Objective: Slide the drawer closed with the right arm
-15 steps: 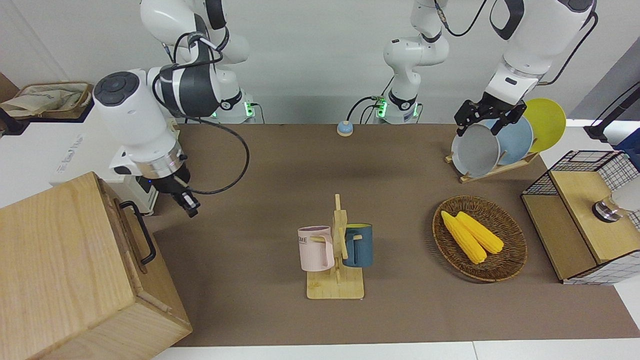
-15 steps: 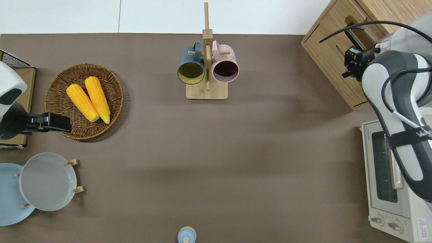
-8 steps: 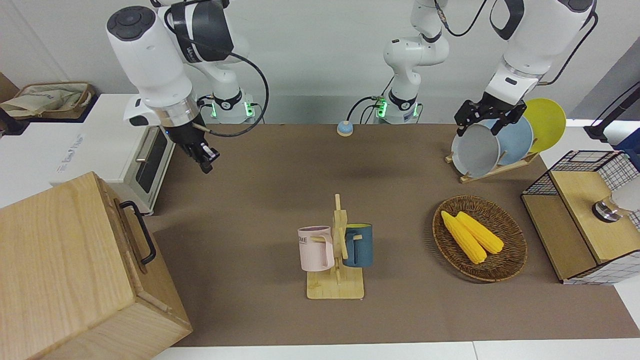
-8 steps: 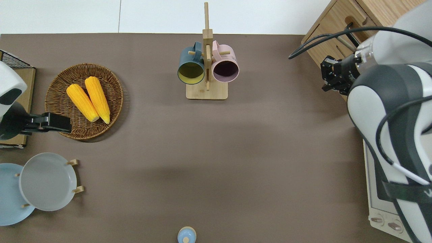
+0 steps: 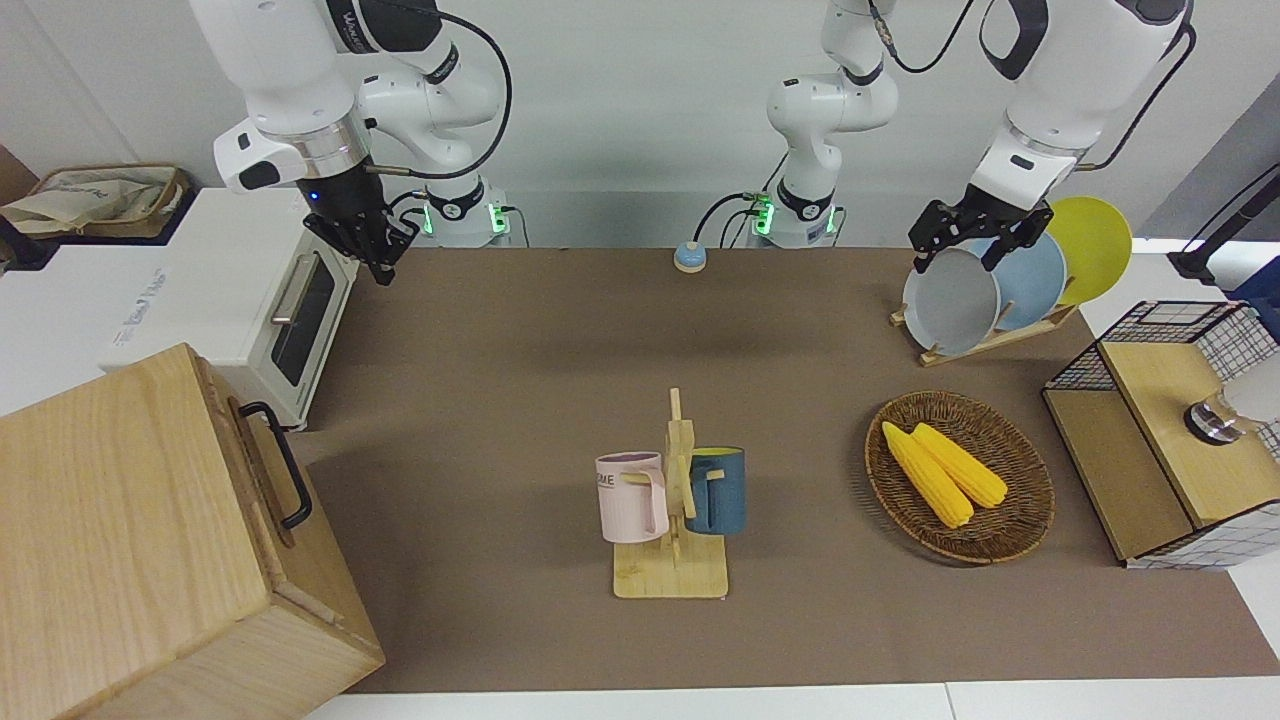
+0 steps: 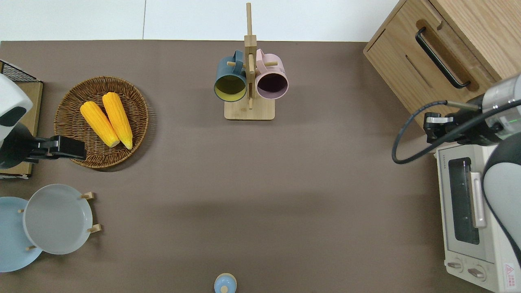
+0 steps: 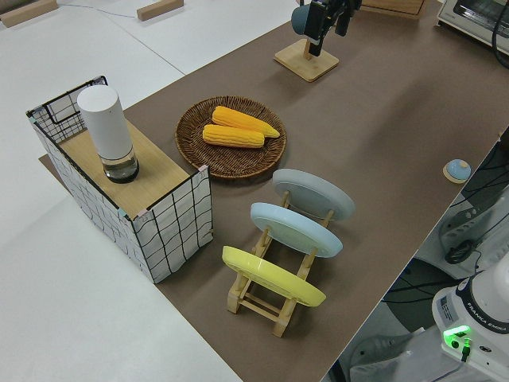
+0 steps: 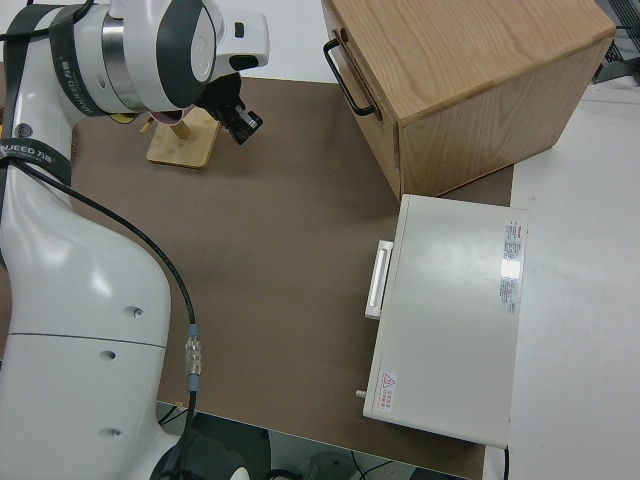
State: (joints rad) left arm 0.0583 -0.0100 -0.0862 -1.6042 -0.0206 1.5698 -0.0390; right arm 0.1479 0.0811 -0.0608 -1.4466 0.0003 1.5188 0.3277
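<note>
The drawer [image 6: 427, 67] with its black bar handle [image 6: 437, 57] sits flush in the front of the pale wooden box [image 5: 120, 530] at the right arm's end of the table. Nothing touches its handle [image 5: 275, 462]. My right gripper [image 6: 426, 127] hangs in the air, apart from the drawer, over the mat by the toaster oven's corner that faces the box. It shows in the front view [image 5: 378, 268] and the right side view [image 8: 250, 122], and looks shut and empty. The left arm is parked, its gripper [image 5: 955, 255] open.
A white toaster oven [image 6: 468, 211] stands nearer to the robots than the box. A mug rack [image 6: 249, 110] holds a blue and a pink mug mid-table. Toward the left arm's end are a corn basket [image 6: 69, 106], a plate rack [image 5: 985, 345] and a wire-mesh box [image 5: 1160, 440].
My right gripper has pulled away from the drawer front, risen, and swung toward the robots to the oven's corner. The drawer and the left arm have not moved.
</note>
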